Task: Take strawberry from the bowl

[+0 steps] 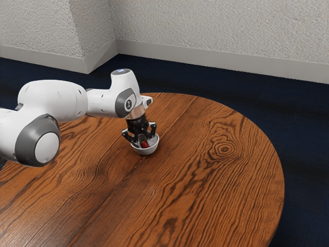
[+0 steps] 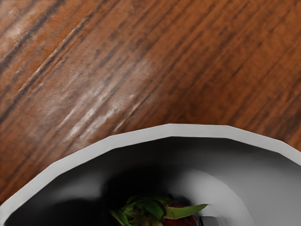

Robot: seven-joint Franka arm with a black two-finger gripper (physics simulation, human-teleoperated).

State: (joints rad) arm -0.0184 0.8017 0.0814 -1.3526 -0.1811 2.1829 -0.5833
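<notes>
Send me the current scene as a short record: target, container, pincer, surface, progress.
target: strawberry, red with green leaves, inside the bowl
container: white round bowl, upright
pincer: black pincer, pointing down into the bowl, at the strawberry; grip on it cannot be told
surface: wooden table with a curved edge, under the bowl
progress: strawberry not yet out of the bowl

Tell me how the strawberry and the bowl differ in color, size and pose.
The strawberry is red with green leaves; the bowl is plain whitish. The strawberry is small, while the bowl is wide enough to surround it. The bowl stands upright on the table; the strawberry is inside the bowl's rim.
</notes>
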